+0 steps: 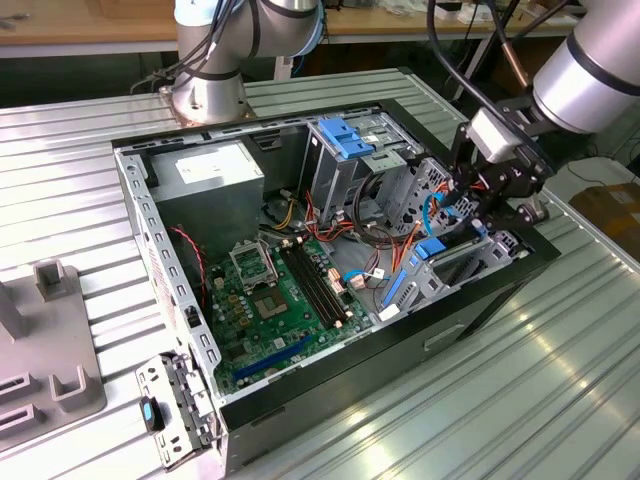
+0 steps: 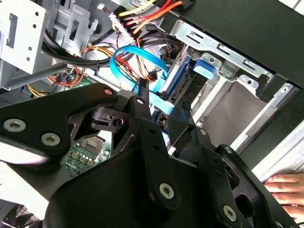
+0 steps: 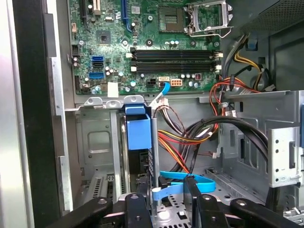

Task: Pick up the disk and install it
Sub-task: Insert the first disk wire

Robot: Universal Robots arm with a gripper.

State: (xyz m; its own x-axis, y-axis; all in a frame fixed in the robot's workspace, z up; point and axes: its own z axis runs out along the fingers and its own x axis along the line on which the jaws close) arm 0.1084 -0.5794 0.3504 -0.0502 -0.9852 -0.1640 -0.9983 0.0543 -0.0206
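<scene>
— Blue plastic frames the disk (image 3: pixel 139 133) in the first wrist view. It stands on edge in a slot of the metal drive bay, beside the motherboard (image 3: pixel 156 42).

— And the gripper (image 3: pixel 164 195)?

— Its fingers are apart and hold nothing. A light blue cable (image 3: pixel 173 176) crosses the gap between them, close to the disk.

— What does the exterior view add?

— The whole computer case (image 1: pixel 400 350), lying open on the ribbed metal desk (image 1: pixel 560 380). The gripper (image 1: pixel 478 205) hangs just above the disk (image 1: pixel 430 250) at the case's end on the exterior view's right.

— And the second wrist view?

— A person's hand (image 2: pixel 285 187) just outside the case wall.
</scene>
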